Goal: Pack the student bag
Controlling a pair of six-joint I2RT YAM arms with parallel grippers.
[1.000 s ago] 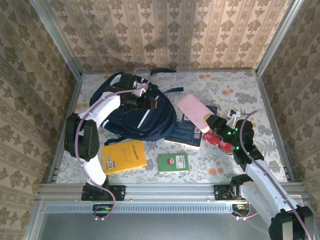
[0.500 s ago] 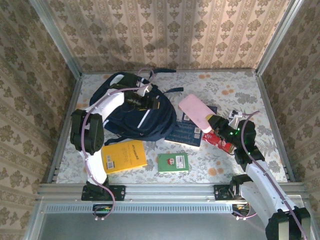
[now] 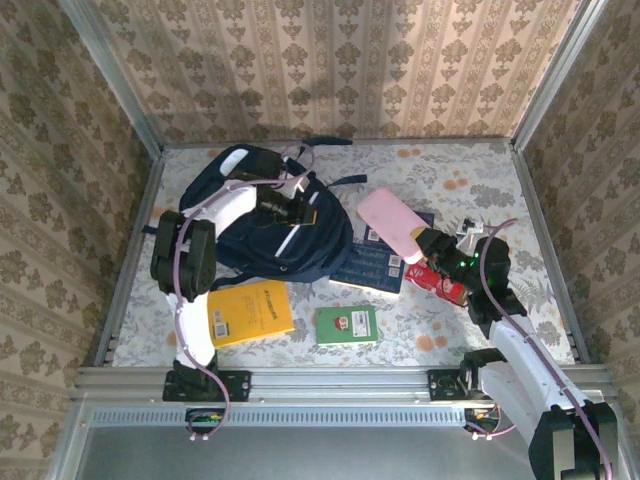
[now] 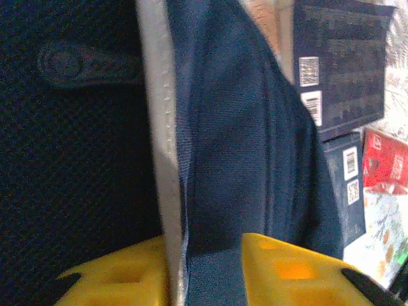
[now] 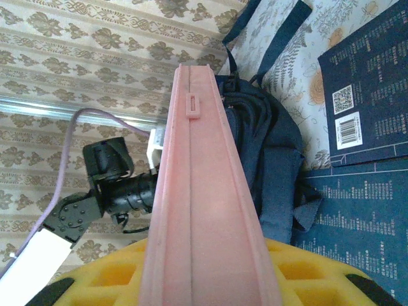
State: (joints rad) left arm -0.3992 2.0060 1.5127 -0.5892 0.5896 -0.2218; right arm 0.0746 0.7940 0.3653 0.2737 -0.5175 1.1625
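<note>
— Two grips to check. Closing on what with the left pincer [image 3: 297, 205]?
— Closing on a fold of the student bag [image 3: 262, 235], navy cloth and a white stripe between the yellow pads [image 4: 121, 280]. Still closing on fabric, on top of the bag.
— And with the right pincer [image 3: 425, 248]?
— Clamping a pink case [image 3: 388, 222] by one end, off to the right of the bag, with the free end aimed at it.
— Where to look for the bag?
— On the table [image 3: 470, 180], slumped flat, with its long axis slanting from far left to near right. Lies left of the right pincer, just past the tip of the case; nearer to the left arm.
— Looks like?
— Big, soft, dark navy with thin white stripes, dark straps [image 3: 328, 141] trailing off its far edge. Cannot make out an open mouth from above.
— What to mind next?
— Probably lifting that fold to open a gap, then feeding the case in lengthwise, leftward. Risks snagging on loose cloth if fed crosswise.
— Anything beside the bag?
— Dark blue books [image 3: 372, 268] just beside its right edge, a yellow book [image 3: 248, 312] on its near side.
</note>
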